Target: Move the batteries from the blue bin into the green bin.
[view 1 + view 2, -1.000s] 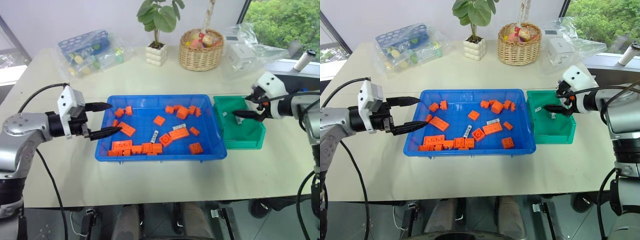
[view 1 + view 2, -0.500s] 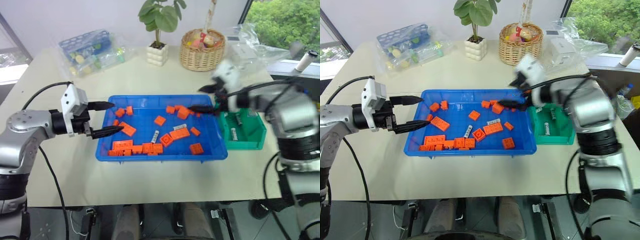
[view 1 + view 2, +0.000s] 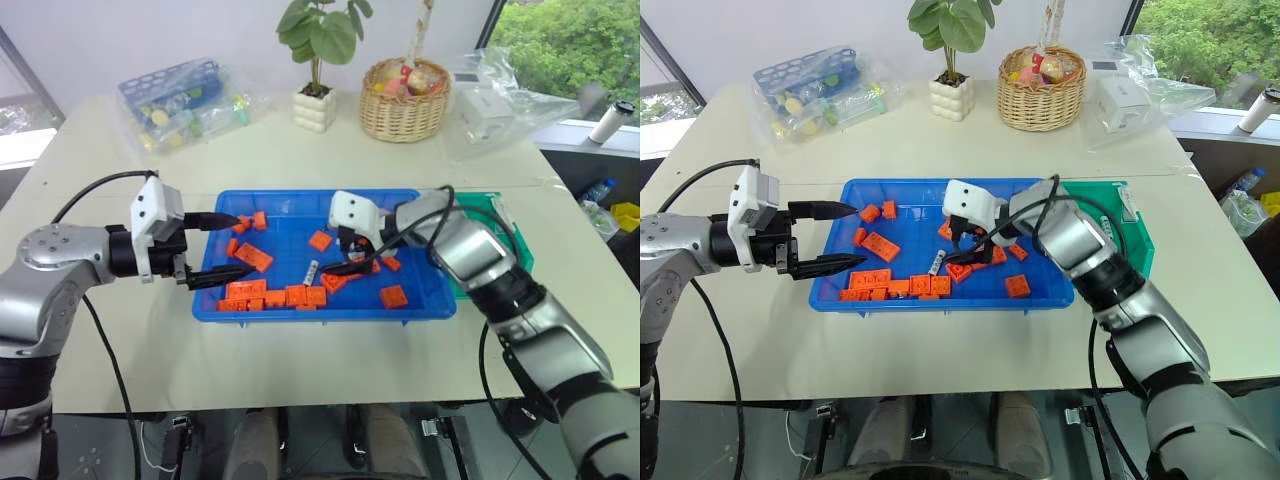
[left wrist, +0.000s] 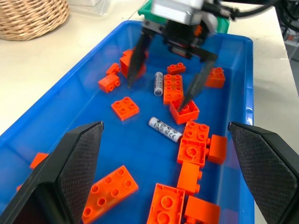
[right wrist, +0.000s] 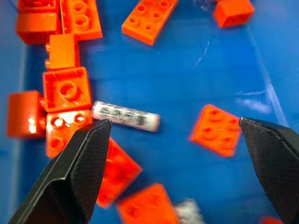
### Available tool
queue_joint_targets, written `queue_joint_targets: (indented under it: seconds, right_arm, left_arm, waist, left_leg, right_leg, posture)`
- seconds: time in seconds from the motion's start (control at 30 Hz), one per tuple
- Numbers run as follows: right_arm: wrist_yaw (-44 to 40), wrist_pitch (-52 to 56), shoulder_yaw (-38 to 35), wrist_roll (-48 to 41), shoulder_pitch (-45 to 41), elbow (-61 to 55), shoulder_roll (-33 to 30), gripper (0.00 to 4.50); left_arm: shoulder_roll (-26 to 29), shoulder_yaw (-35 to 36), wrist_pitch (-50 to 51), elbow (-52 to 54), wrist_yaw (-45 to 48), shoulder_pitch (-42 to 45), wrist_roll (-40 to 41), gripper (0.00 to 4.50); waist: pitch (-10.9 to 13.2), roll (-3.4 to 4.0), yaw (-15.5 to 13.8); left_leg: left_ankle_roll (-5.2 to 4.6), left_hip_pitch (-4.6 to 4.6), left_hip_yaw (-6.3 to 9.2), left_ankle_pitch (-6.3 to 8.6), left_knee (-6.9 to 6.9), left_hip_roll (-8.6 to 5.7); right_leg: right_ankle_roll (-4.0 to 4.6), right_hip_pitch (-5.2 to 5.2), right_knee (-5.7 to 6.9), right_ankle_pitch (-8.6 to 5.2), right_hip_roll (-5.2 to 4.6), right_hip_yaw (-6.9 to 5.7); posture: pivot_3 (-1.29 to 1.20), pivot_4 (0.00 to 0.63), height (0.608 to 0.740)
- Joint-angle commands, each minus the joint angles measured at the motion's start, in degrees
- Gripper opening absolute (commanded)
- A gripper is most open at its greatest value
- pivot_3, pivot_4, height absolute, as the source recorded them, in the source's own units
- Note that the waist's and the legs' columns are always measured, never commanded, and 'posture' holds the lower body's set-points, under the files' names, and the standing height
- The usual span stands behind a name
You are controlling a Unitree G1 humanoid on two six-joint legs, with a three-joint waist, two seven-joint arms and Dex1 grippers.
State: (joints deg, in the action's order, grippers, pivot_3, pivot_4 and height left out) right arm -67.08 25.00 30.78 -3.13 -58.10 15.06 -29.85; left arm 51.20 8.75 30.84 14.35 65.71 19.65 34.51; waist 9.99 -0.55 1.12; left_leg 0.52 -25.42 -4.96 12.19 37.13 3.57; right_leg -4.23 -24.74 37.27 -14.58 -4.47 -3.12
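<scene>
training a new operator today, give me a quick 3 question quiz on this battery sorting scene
1. True or false: the right gripper is open above the blue bin.
2. What lies mixed with the batteries in the blue bin? A) orange bricks B) green cups C) red balls
3. Fill in: the left gripper hovers at the blue bin's ____ end, away from the green bin.

Key: 1 true; 2 A, orange bricks; 3 left.
</scene>
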Motion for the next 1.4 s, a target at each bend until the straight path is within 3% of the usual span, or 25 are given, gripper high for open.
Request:
queue_joint_targets:
  seconds: [0.03, 0.33, 0.67, 0.8, 0.93, 1.03, 1.2, 1.4]
  right_arm:
    - [-12.11, -15.5, 2.95, 2.6, -8.84, 11.72, 3.55, 4.49]
    - [-11.76, -47.76, 7.74, 15.62, -16.6, 40.77, 13.66, 4.49]
    - [-7.45, -57.75, 5.99, 21.87, -15.85, 51.49, 17.31, 4.49]
    - [-11.05, -56.83, 4.31, 21.16, -15.09, 52.27, 18.15, 3.28]
    - [-12.94, -56.19, 3.63, 21.33, -13.92, 51.79, 18.04, 1.11]
    - [-13.27, -53.58, 1.84, 20.29, -12.98, 50.4, 17.85, 0.05]
    - [-13.94, -37.92, -6.62, 13.19, -10.66, 38.98, 15.51, 0.05]
    - [-7.54, -4.0, -20.29, 6.71, -1.56, 4.76, 4.35, 0.05]
  left_arm:
    - [0.36, 2.24, 0.13, 2.49, -0.8, -0.96, 1.22, 4.5]
    - [0.37, 4.59, 1.97, 8.12, -3.49, -5.14, 3.43, 4.5]
    - [1.4, 7.98, 3.77, 10.24, -5.81, -7.07, 5.22, 4.5]
    - [1.45, 7.79, 3.96, 10.04, -6.1, -6.71, 5.38, 4.5]
    - [1.33, 6.59, 3.53, 9.44, -6.01, -5.84, 5.05, 4.5]
    - [0.81, 5.69, 3.3, 9.02, -5.98, -5.06, 4.93, 4.5]
    - [0.08, 4.01, 2.05, 7.49, -5.16, -4.66, 4.03, 4.5]
    - [-0.83, 2.09, 0.67, 4.46, -4.03, -2.39, 3.08, 4.5]
  waist:
    - [0.0, 0.01, 0.22]
    - [0.01, -0.01, -0.42]
    - [0.0, -0.01, 0.09]
    - [-0.01, -0.01, 0.03]
    - [-0.01, -0.01, -0.11]
    - [-0.01, -0.01, -0.12]
    - [0.0, 0.0, -0.19]
    - [0.02, 0.02, -0.88]
  left_leg:
    - [0.0, 0.01, 0.0, 0.0, -0.03, 0.02]
    - [0.03, -0.01, 0.01, -0.02, 0.02, 0.04]
    - [0.1, 0.13, 0.03, -0.05, -0.06, 0.06]
    - [0.12, 0.18, 0.04, -0.06, -0.04, 0.06]
    - [0.12, 0.17, 0.05, -0.06, -0.03, 0.06]
    - [0.13, 0.18, 0.06, -0.06, -0.03, 0.05]
    - [0.14, 0.17, 0.06, -0.07, -0.03, 0.05]
    - [0.14, 0.04, 0.12, -0.07, 0.04, -0.02]
  right_leg:
    - [0.0, -0.01, 0.0, 0.0, 0.03, 0.0]
    - [0.01, 0.03, 0.02, -0.01, 0.03, 0.0]
    - [0.02, 0.08, 0.09, -0.01, 0.04, 0.0]
    - [0.02, 0.14, 0.1, -0.01, 0.04, 0.0]
    - [0.02, 0.16, 0.1, -0.01, 0.03, 0.0]
    - [0.02, 0.17, 0.1, -0.01, 0.03, -0.01]
    - [0.02, 0.17, 0.11, -0.01, 0.03, -0.01]
    - [0.02, 0.1, 0.13, 0.0, -0.08, -0.07]
  posture:
    - [0.0, 0.15, 0.736]
    - [0.0, 0.15, 0.736]
    - [0.0, 0.15, 0.736]
    - [0.0, 0.15, 0.736]
    - [0.0, 0.15, 0.736]
    - [0.0, 0.15, 0.736]
    - [0.0, 0.15, 0.736]
    - [0.0, 0.15, 0.736]
